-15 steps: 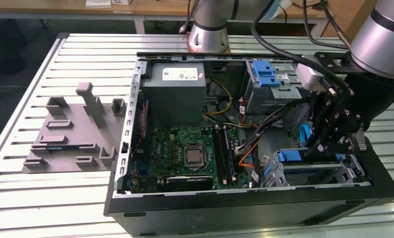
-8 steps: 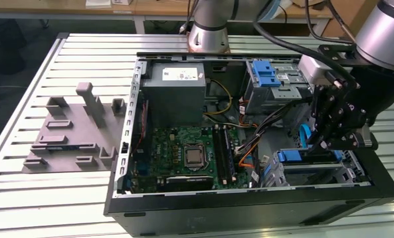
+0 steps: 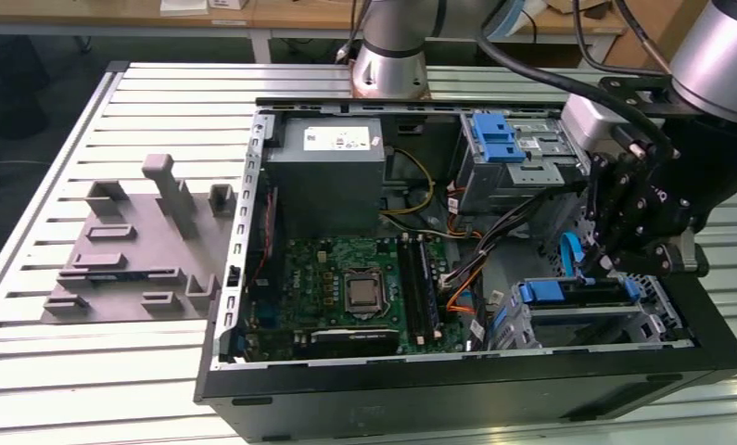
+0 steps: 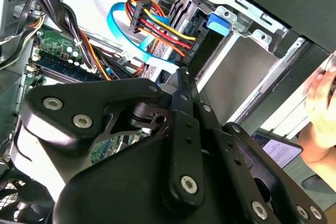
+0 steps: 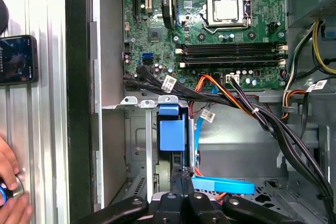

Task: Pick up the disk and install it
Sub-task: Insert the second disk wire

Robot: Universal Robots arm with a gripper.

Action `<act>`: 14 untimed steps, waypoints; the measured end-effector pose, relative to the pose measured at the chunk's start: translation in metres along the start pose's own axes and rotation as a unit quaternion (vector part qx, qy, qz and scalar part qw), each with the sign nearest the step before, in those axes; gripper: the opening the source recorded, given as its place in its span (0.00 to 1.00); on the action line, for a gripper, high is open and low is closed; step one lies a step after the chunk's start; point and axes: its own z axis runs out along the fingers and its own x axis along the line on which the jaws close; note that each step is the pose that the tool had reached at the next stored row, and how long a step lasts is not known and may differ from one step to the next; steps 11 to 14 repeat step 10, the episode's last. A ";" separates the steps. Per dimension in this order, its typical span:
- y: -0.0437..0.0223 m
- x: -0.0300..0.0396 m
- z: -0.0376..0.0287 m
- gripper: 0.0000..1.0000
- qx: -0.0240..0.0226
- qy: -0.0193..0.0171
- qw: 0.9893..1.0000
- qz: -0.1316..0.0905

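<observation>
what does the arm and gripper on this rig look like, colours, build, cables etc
The arm has smooth silver-grey tube segments, with thick black cables draped along it. At its end sits a bulky black wrist block. The gripper is matte black, built from flat linkage bars joined by round silver screws and pivot pins, tapering to two slim black fingers. No markings are legible on it.

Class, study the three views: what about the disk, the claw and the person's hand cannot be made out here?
- Disk: in the first wrist view its blue caddy end is visible; the label and metal body are hidden inside the drive cage.
- Claw: in the second wrist view its own linkage hides what the tip touches.
- Hand: in the first wrist view it is cut off by the picture's edge; the held item is unclear.
</observation>
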 end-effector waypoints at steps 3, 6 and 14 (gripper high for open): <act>0.0000 0.0000 -0.0001 0.11 0.000 0.000 1.000 0.000; 0.0000 0.0000 -0.0003 0.11 0.000 0.000 1.000 0.000; 0.0000 0.0000 -0.0005 0.11 0.000 0.000 1.000 0.000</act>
